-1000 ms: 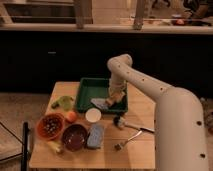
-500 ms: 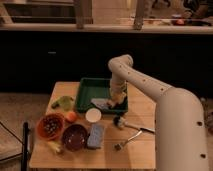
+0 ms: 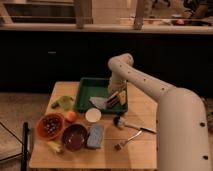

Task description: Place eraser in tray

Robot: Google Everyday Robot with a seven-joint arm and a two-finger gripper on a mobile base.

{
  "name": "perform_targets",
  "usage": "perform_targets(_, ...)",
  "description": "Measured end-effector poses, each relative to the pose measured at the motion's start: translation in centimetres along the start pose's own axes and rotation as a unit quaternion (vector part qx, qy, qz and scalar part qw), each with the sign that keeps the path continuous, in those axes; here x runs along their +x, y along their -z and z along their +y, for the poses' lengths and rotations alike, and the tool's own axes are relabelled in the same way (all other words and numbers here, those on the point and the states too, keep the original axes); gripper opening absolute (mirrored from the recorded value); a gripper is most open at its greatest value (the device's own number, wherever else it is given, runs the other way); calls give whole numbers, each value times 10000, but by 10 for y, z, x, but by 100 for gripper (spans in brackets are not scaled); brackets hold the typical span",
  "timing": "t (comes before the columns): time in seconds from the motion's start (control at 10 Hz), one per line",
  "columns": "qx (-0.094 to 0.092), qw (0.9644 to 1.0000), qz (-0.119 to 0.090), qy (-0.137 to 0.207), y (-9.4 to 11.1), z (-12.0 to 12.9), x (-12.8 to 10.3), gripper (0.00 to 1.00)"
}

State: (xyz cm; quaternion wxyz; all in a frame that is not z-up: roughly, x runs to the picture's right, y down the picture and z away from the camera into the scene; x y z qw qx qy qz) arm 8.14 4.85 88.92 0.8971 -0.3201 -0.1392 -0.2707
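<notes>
The green tray (image 3: 89, 90) sits at the back middle of the wooden table. My gripper (image 3: 118, 98) reaches down into the tray's right front part, at the end of the white arm (image 3: 145, 85). A yellow and dark block, seemingly the eraser (image 3: 121, 96), is at the gripper inside the tray. A pale grey flat piece (image 3: 98, 102) lies in the tray just left of the gripper.
In front of the tray stand a white cup (image 3: 93, 115), a blue sponge (image 3: 95, 135), a dark bowl (image 3: 74, 136), an orange bowl (image 3: 50, 126) and an orange fruit (image 3: 71, 116). A green item (image 3: 62, 102) lies left. A brush (image 3: 125, 123) and fork (image 3: 126, 140) lie right.
The gripper has stayed in the tray's right front part, shifting only slightly. Nothing else on the table has moved.
</notes>
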Motion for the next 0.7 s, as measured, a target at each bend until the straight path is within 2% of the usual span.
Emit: perform_targets(0.7, 345, 9993, 144, 21, 34, -7, 7, 80)
